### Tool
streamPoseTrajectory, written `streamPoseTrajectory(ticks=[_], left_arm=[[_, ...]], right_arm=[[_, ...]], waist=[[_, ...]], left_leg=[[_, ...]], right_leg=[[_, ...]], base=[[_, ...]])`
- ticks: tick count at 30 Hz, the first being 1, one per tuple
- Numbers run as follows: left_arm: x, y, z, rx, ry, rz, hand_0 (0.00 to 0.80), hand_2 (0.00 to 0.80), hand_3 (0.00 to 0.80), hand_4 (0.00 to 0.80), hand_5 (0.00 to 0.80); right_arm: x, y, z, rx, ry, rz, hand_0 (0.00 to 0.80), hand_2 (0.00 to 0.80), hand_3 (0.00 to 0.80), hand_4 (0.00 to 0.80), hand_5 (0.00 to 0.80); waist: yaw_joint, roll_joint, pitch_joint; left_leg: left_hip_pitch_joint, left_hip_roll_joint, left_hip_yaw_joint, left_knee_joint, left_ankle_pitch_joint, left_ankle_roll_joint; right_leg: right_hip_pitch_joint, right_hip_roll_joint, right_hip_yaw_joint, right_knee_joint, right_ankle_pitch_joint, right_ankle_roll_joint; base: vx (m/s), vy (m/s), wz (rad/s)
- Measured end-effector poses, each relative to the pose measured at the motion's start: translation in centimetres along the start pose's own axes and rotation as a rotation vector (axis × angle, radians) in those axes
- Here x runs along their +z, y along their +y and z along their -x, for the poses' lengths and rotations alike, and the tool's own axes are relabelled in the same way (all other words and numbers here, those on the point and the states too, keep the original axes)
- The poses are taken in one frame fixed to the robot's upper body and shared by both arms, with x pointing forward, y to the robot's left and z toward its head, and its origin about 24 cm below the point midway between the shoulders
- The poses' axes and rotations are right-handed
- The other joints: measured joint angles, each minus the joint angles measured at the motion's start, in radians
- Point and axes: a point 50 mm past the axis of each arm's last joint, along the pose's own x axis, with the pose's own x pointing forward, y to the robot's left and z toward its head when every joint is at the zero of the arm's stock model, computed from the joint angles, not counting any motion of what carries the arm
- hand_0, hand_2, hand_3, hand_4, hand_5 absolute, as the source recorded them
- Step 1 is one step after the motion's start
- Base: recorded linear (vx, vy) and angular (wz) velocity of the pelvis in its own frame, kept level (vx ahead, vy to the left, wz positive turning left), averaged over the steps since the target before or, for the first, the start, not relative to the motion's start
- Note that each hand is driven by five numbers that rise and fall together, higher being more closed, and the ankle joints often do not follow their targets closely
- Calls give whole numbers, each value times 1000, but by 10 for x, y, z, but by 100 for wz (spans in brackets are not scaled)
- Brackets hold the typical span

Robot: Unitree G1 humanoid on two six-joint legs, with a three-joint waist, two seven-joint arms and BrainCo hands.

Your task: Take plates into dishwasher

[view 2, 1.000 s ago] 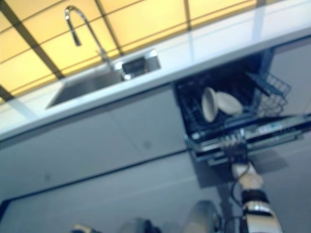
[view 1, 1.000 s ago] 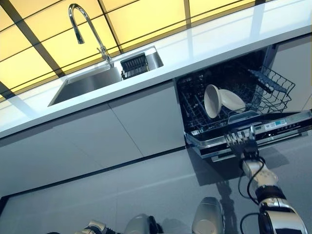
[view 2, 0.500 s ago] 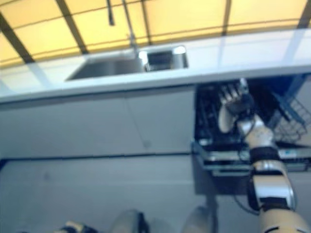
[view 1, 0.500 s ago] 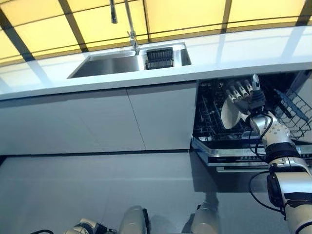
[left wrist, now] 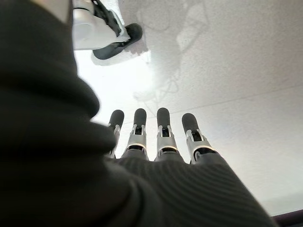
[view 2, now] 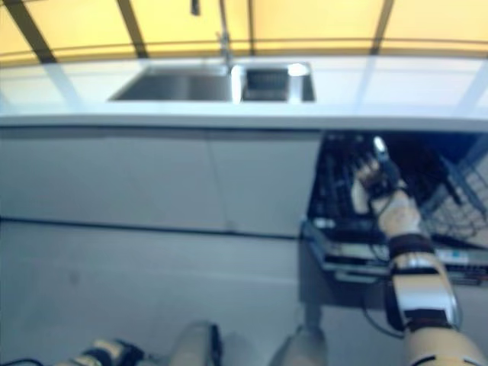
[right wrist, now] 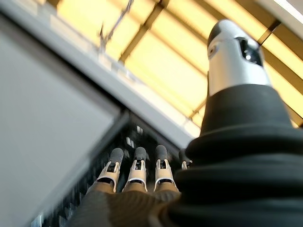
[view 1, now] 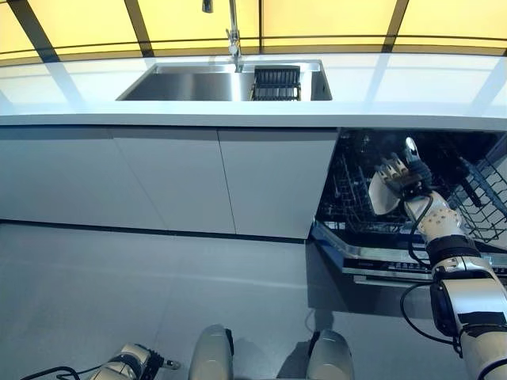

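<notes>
Inside the dishwasher (view 1: 412, 198), the right robot hand (view 1: 402, 172), fingers straight, should be eased clear of what seems 1 plate (view 1: 382, 195).

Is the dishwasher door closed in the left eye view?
No, the dishwasher door hangs open, baring the dark wire rack where the right hand reaches beside a white plate.

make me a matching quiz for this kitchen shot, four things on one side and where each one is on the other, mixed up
Things:
1. right hand
2. left hand
3. faucet
4. plate

Places:
A. behind the sink
B. low, over the floor
C. standing in the dishwasher rack
D. raised in front of the open dishwasher

Pairs: 1-D, 2-B, 3-A, 4-C
</notes>
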Motion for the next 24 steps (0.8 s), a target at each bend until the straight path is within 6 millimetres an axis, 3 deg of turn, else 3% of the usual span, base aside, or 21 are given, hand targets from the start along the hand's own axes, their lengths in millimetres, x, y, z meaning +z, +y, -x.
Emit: streamPoseTrajectory(ticks=[4,10,17,24], left_arm=[[4,11,3,27,-26,1,0,0,0,0,0],[16,19,6,46,-78,0,0,0,0,0,0],[20,16,6,30,-128,29,0,0,0,0,0],[18,15,5,26,-151,37,0,0,0,0,0]], right_arm=[[-3,-25,6,-75,-15,-20,0,0,0,0,0],[-24,-82,27,-188,1,-16,0,0,0,0,0],[-18,-120,49,-260,-150,-96,0,0,0,0,0],[-11,-155,70,-424,-218,-112,0,0,0,0,0]], waist=[[-40,-8,31],[-85,1,67],[-136,33,90],[-169,54,100]], left_leg=[[1,11,17,-2,-4,-5],[3,29,66,-13,-9,-3],[41,40,125,-53,-8,-1],[57,42,147,-70,-12,-8]], right_leg=[[-10,14,16,-17,8,7],[-36,34,56,-46,35,9],[-45,52,97,-85,57,10],[-53,53,110,-86,58,8]], base=[[-87,4,-12],[-49,54,-24],[-7,90,-23],[37,30,-9]])
